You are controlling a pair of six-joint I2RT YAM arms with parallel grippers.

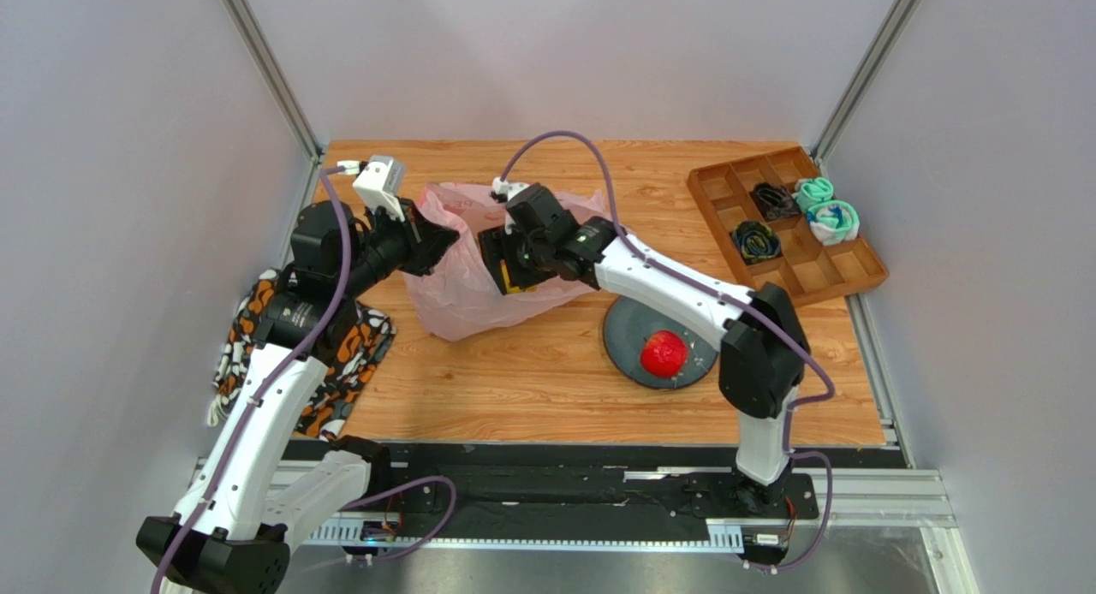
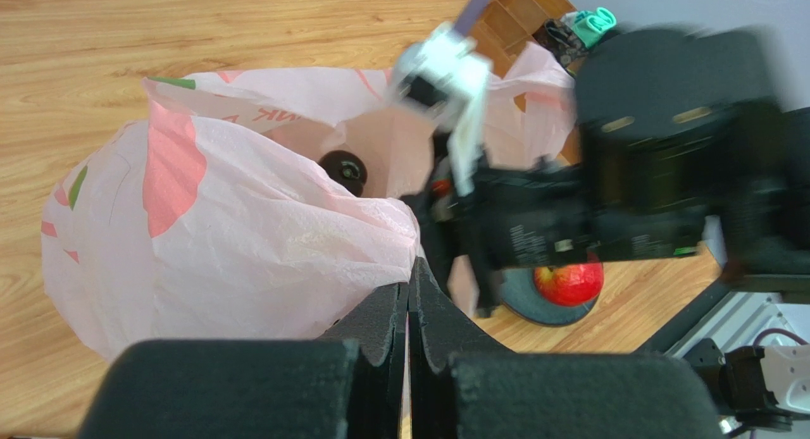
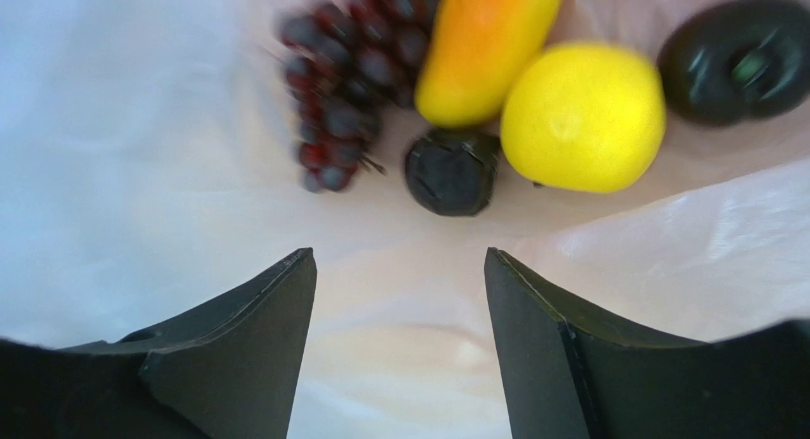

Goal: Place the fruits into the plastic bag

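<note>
On the wooden table (image 1: 540,376), the left end effector (image 2: 409,285) pinches the crinkly pink plastic bag (image 1: 450,292) at its rim; the right end effector (image 3: 399,268) gapes inside, above the grapes (image 3: 347,78).

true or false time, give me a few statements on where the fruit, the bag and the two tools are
1. The red apple is inside the plastic bag. False: it sits on the dark plate, outside the bag.
2. The left tool is shut on the bag's rim. True.
3. The right tool grips the yellow citrus. False: it is open and empty, and the citrus lies in the bag beyond its fingers.
4. The grapes and the mango lie inside the bag. True.
</note>
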